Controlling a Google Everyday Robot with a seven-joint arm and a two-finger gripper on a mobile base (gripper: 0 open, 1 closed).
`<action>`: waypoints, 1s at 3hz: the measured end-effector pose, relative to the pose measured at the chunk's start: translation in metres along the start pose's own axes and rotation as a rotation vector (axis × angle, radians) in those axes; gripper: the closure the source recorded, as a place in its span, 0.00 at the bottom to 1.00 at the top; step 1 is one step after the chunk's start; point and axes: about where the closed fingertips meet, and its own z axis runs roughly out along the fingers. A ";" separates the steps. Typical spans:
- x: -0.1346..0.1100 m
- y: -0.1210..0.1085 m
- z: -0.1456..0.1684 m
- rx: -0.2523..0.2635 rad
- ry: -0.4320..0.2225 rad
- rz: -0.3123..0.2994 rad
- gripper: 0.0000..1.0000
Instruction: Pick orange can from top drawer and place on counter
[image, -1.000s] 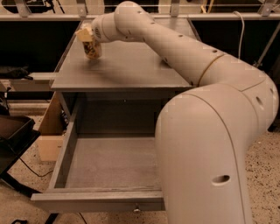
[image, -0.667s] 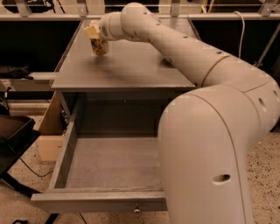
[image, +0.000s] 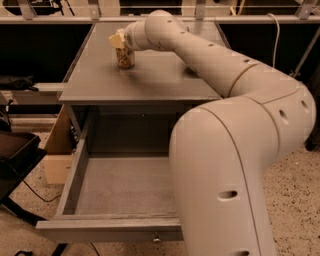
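The orange can (image: 125, 58) stands upright on the far left part of the grey counter (image: 150, 82). My gripper (image: 120, 42) reaches in from the right and is shut on the can's upper part, its pale fingers (image: 117, 39) covering the top. The top drawer (image: 110, 228) is pulled fully open below the counter. It is empty inside, and its small metal knob (image: 156, 239) shows on the front. My large white arm hides the drawer's right side.
A cardboard box (image: 56, 150) sits on the floor left of the cabinet, with a black object (image: 15, 157) further left. A metal rail (image: 60, 20) runs behind the counter. Speckled floor (image: 300, 200) lies to the right.
My gripper has carried the orange can to the right and a little toward the front of the counter, and lowered it to the surface.
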 end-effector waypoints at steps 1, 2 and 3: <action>0.000 -0.001 0.000 0.002 0.003 0.002 0.78; 0.000 -0.001 0.000 0.002 0.003 0.002 0.55; 0.000 -0.001 0.000 0.002 0.003 0.002 0.32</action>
